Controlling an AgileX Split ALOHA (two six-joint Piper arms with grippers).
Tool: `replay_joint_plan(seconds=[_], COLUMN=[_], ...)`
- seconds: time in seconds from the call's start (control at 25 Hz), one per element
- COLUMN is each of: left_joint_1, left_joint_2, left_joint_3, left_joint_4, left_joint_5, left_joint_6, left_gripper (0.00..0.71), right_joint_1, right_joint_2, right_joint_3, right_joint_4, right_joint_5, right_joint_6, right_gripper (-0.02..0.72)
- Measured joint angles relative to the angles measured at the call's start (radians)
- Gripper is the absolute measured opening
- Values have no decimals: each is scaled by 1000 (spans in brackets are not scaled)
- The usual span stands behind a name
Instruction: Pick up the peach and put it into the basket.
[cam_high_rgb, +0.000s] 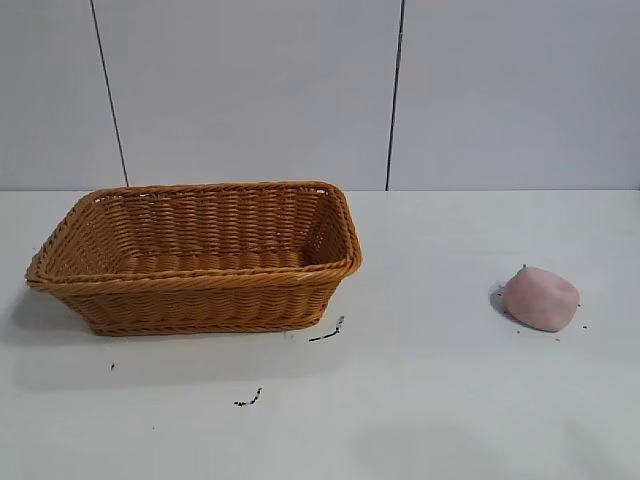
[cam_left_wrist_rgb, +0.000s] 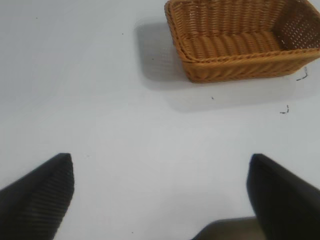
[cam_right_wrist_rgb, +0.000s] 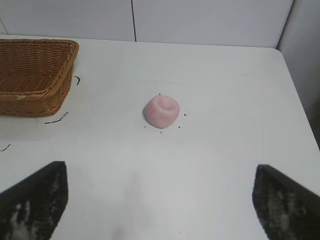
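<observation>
Lying on the table (cam_high_rgb: 430, 400): peach (cam_high_rgb: 540, 298), pale pink, dimpled, sitting well ahead of the right gripper (cam_right_wrist_rgb: 160, 200), whose fingers (cam_right_wrist_rgb: 35, 200) are standing spread wide with nothing between them. Basket (cam_high_rgb: 195, 256), woven, orange-brown, sitting well apart from the peach and well ahead of the left gripper (cam_left_wrist_rgb: 160, 197), also spread and holding nothing. Small dark specks (cam_high_rgb: 327, 332) lying just beside the basket.
</observation>
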Motion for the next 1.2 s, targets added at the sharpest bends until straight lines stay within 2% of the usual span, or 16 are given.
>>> replay_joint_plan(seconds=[0.44, 0.8, 1.0, 1.2], left_joint_1=[0, 0, 0, 0], left_joint_2=[0, 0, 0, 0], left_joint_3=[0, 0, 0, 0], left_joint_4=[0, 0, 0, 0], left_joint_5=[0, 0, 0, 0], left_joint_6=[0, 0, 0, 0], left_gripper=[692, 692, 692, 692], right_joint_1=[0, 0, 0, 0], right_joint_2=[61, 692, 1086, 1401], right_joint_3=[-3, -62, -212, -411], right_joint_4=[0, -1, -1, -1], right_joint_5=[-1, -62, -125, -145], right_joint_6=[17, 39, 42, 35], right_gripper=[689, 689, 689, 689])
